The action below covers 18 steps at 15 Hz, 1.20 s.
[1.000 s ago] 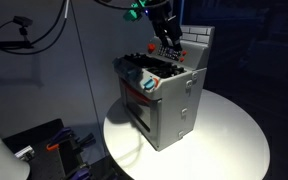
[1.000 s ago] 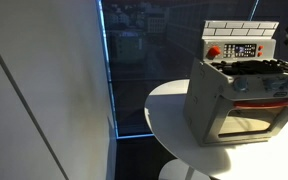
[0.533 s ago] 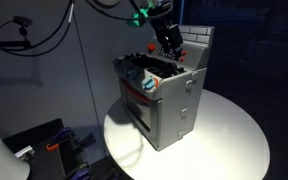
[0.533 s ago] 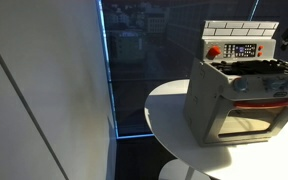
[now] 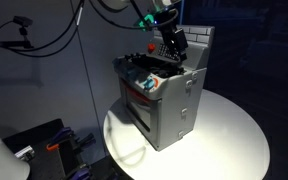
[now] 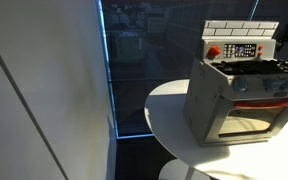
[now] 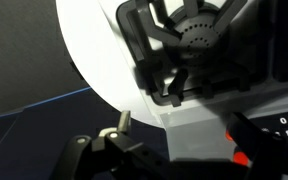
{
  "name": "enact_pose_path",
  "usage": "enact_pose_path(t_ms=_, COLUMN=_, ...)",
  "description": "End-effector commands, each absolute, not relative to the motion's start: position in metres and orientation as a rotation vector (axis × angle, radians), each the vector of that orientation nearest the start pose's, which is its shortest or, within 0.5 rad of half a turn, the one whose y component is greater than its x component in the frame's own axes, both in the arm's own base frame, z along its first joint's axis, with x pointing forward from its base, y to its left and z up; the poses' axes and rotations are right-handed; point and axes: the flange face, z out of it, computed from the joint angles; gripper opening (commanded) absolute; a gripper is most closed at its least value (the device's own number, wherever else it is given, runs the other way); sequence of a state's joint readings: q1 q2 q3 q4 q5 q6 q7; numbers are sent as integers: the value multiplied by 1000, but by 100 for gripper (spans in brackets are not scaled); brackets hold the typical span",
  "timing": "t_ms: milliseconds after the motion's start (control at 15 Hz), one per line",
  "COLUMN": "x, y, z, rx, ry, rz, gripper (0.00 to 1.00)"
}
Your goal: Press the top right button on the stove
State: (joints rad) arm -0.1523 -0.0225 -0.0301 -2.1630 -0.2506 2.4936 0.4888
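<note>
The stove [image 5: 164, 95] is a small grey toy oven on a round white table, with a brick-patterned back panel and a red-trimmed door. In an exterior view its dark control panel [image 6: 240, 50] shows a red spot at the left. My gripper [image 5: 172, 45] hangs over the burners, close in front of the back panel, and shows as a dark shape at the panel's right end [image 6: 284, 35]. In the wrist view the gripper [image 7: 184, 135] looks open and empty, with the black burners [image 7: 199, 35] above it and the control panel [image 7: 284, 130] at the lower right.
The round white table [image 5: 229, 130] has bare surface around the stove and shows again from the other side [image 6: 169, 115]. Cables and equipment [image 5: 44, 140] are near it. A pale wall [image 6: 44, 90] and a dark window stand beside the table.
The gripper has moved a little across the stove top toward the back panel. The stove has not moved.
</note>
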Motion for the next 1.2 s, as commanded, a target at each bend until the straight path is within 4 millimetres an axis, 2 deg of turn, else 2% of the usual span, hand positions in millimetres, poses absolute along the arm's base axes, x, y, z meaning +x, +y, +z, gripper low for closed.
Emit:
enact_pose_path(t_ms=0, x=570, y=-102, z=446, rx=-3105, ry=830, rz=-660, gripper=100)
enact_pose_path(t_ms=600, x=595, y=-102, z=439, rx=-3099, ry=861, rz=-656, gripper=100)
enact_pose_path(t_ms=1133, x=608, y=-101, z=434, rx=-3103, ry=849, rz=-666, gripper=100)
